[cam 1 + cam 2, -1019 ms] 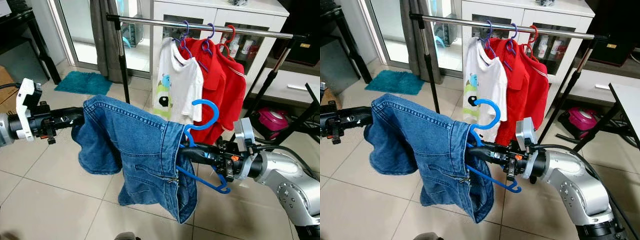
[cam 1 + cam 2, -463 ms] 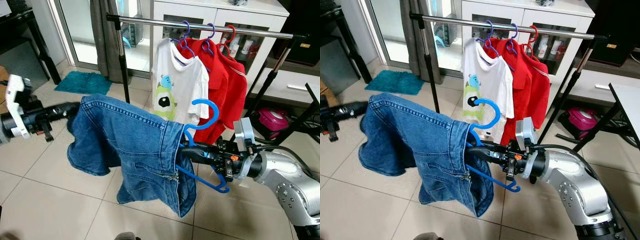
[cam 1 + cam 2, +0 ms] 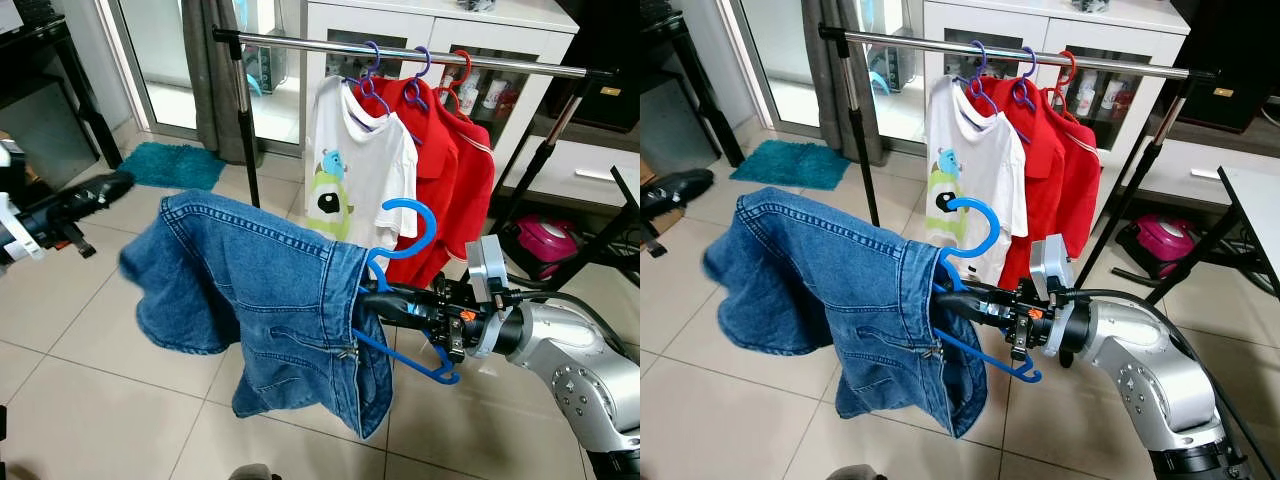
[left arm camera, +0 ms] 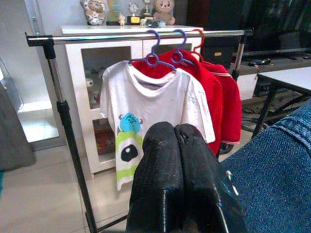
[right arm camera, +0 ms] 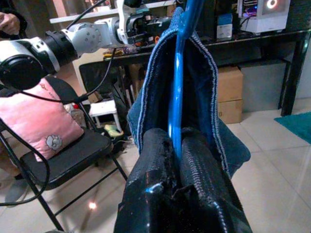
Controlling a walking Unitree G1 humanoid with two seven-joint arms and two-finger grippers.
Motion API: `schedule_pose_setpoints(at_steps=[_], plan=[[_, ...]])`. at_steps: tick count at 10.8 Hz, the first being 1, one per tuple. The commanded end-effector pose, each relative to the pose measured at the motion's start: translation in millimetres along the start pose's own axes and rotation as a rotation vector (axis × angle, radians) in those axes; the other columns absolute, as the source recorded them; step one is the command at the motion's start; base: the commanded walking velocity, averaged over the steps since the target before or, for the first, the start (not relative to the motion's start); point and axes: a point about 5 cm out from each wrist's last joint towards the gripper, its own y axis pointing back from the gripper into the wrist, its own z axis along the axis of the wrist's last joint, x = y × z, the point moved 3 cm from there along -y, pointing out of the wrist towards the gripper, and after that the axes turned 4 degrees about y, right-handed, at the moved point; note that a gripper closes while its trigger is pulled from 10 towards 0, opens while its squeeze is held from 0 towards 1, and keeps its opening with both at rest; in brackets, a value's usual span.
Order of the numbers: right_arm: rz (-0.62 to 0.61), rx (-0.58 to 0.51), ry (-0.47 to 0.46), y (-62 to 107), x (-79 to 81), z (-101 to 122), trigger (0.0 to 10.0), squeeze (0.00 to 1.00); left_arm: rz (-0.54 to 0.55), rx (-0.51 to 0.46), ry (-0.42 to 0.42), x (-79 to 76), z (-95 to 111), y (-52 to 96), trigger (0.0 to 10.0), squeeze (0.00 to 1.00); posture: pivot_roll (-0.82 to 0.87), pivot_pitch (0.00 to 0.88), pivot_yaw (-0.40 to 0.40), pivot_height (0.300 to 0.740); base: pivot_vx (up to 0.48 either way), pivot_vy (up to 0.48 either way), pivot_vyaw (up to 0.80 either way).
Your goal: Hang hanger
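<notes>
The right gripper point(image 3: 372, 299) was clamped on the blue hanger point(image 3: 405, 250) draped with jeans point(image 3: 270, 300), its hook pointing toward twelve o'clock at the rail point(image 3: 300, 41) above, while the left gripper point(image 3: 110, 187), pressed closed and empty, sat at nine o'clock.
</notes>
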Motion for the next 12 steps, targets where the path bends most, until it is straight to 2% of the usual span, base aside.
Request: schedule_pose_setpoints(at_steps=[1, 2, 3, 4, 7, 8, 10, 12], plan=[[-0.002, -0.038, 0.04, -0.2, -2.9, 11, 10.0, 0.0, -0.007, -0.012, -0.001, -0.7, 4, -1.6, 0.0, 0.0, 0.03, 0.0, -0.001, 0.74, 0.0, 0.0, 0.0], [-0.002, -0.037, 0.04, -0.4, -2.4, 11, 10.0, 0.0, -0.064, 0.024, 0.032, -9.1, -2, -1.6, 10.0, 0.0, 0.03, 0.0, -0.001, 0.74, 0.0, 0.0, 0.0], [0.0, -0.037, 0.04, -0.2, -1.7, 11, 10.0, 0.0, -0.167, 0.02, 0.092, -22.7, -4, -0.7, 10.0, 0.31, 0.03, 0.0, -0.001, 0.74, 0.0, 0.0, 0.0], [0.001, -0.036, 0.039, 0.6, -0.9, 11, 10.0, 0.0, -0.201, 0.014, 0.098, -27.2, -3, 1.3, 10.0, 1.0, 0.02, 0.0, 0.002, 0.74, 0.0, 0.0, 0.0], [0.002, -0.032, 0.037, 2.3, -0.3, 10, 10.0, 0.0, -0.255, 0.06, 0.086, -32.0, -1, 13.3, 10.0, 1.0, 0.02, 0.0, 0.006, 0.74, 0.0, 0.0, 0.0], [0.01, -0.026, 0.037, 3.4, -1.0, 10, 10.0, 0.0, -0.29, 0.119, 0.068, -34.9, -1, 20.4, 10.0, 1.0, 0.03, 0.0, 0.002, 0.74, 0.0, 0.0, 0.0], [0.024, -0.016, 0.042, 4.6, -1.2, 11, 10.0, 0.0, -0.327, 0.178, 0.046, -36.0, -1, 26.1, 10.0, 1.0, 0.03, 0.0, 0.002, 0.74, 0.0, 0.0, 0.0], [0.041, -0.014, 0.044, 4.7, -0.4, 12, 10.0, 0.0, -0.323, 0.189, 0.026, -32.9, 0, 26.4, 10.0, 1.0, 0.03, 0.0, 0.0, 0.74, 0.0, 0.0, 0.0]])
